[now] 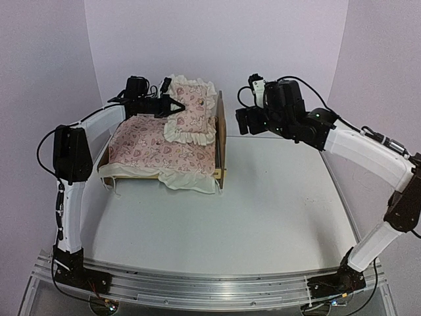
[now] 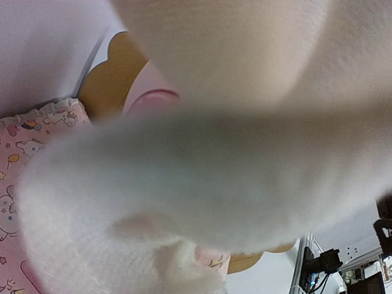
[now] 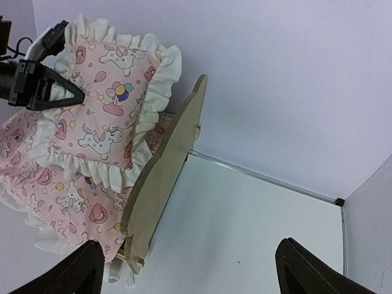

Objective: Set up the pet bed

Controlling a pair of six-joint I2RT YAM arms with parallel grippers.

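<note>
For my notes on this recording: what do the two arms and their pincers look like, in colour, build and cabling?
The left arm and right arm have white tubular links joined by black joint housings, with thin black cables looping along them. Each ends in a black wrist block. The left pincer and right pincer are black too, with tapering fingers. No markings are readable.

Pet bed (image 1: pixel 104 170) sits on table (image 1: pixel 263 210), far left. Mattress cushion (image 1: pixel 158 151) lies in bed. Pillow (image 1: pixel 194 112) is held upright over cushion, against headboard (image 1: pixel 221 141) at bed's right end. Left gripper (image 1: pixel 177 105) at pillow's left edge. Right gripper (image 3: pixel 188 248) right of headboard, apart.
</note>
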